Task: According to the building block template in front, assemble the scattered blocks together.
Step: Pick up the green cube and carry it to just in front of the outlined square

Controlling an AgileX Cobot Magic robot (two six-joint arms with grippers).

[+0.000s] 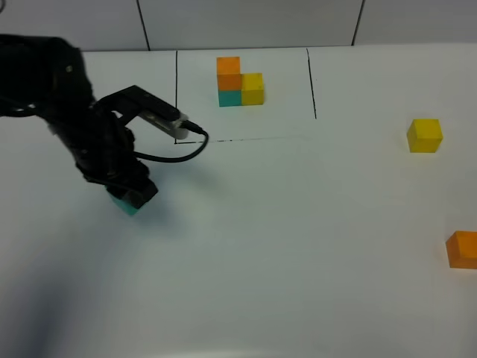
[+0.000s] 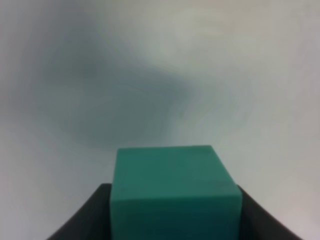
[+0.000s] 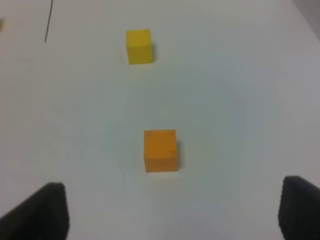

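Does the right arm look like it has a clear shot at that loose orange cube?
Probably yes. The right tool stands open with the orange cube straight ahead on bare table, and the yellow cube sits well beyond it, apart, so nothing seems to block the way.

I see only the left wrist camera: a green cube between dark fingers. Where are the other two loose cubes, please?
Observer: The yellow cube sits far on the right of the high view, well away from your green cube.
Operator: And the orange one?
Observer: The orange cube is at that view's right edge, partly cut off, apart from the yellow one.
Operator: Is the right gripper busy?
Observer: No, the right gripper is open and empty, with the orange cube ahead of it.
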